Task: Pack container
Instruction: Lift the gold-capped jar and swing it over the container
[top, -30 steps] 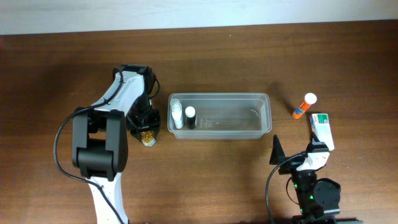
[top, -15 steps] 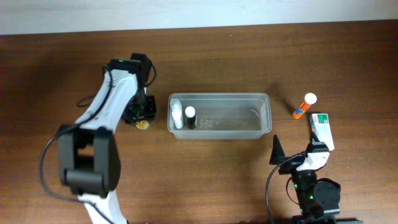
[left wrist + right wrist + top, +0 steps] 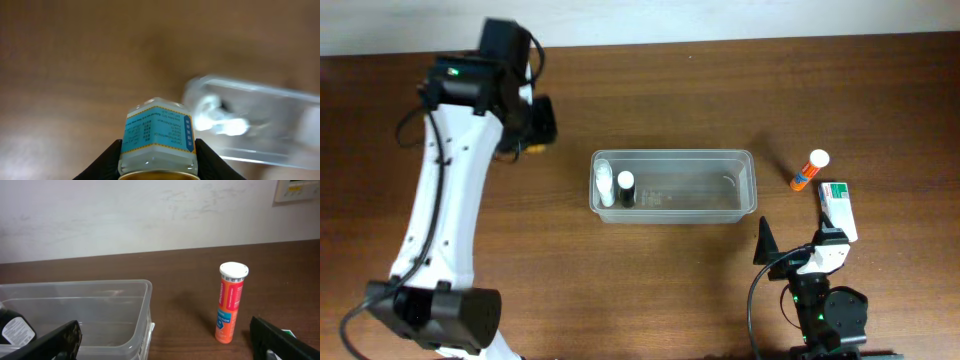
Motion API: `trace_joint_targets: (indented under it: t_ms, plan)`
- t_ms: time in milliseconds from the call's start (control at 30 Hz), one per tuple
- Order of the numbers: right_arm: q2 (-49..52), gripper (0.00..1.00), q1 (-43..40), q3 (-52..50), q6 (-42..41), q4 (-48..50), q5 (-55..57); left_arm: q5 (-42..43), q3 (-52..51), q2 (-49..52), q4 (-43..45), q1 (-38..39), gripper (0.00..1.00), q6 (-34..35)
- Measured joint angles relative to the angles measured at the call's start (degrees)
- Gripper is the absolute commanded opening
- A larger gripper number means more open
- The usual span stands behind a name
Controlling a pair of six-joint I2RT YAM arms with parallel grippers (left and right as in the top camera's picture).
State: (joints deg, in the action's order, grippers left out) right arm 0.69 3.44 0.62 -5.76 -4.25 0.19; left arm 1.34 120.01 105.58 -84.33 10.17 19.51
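Observation:
The clear plastic container (image 3: 672, 204) stands mid-table; it also shows blurred in the left wrist view (image 3: 260, 127) and in the right wrist view (image 3: 120, 305). A white bottle (image 3: 604, 183) and a white-capped dark bottle (image 3: 625, 187) stand in its left end. My left gripper (image 3: 530, 138) is raised left of and behind the container, shut on a small blue-labelled bottle with a gold cap (image 3: 157, 131). My right gripper (image 3: 798, 258) rests open and empty near the front edge. An orange tube (image 3: 809, 170) stands right of the container.
A white-and-green medicine box (image 3: 837, 207) lies just right of the orange tube (image 3: 229, 304), close to my right gripper (image 3: 165, 350). A pale wall runs behind the table's far edge.
My left gripper has lifted the gold-capped bottle off the table beside the container's left end and carried it up and back to the left. The right arm has not moved.

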Motion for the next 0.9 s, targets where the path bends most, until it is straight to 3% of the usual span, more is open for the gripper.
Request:
trace_joint_targets:
  t_ms: [400, 900]
  plan:
    - [0.0, 0.98, 0.0, 0.0, 0.0, 0.0, 0.0, 6.7, 15.4, -0.2, 0.6, 4.1, 0.39, 0.2]
    - [0.0, 0.98, 0.0, 0.0, 0.0, 0.0, 0.0, 7.2, 21.0, -0.1, 17.2, 14.6, 0.37, -3.2]
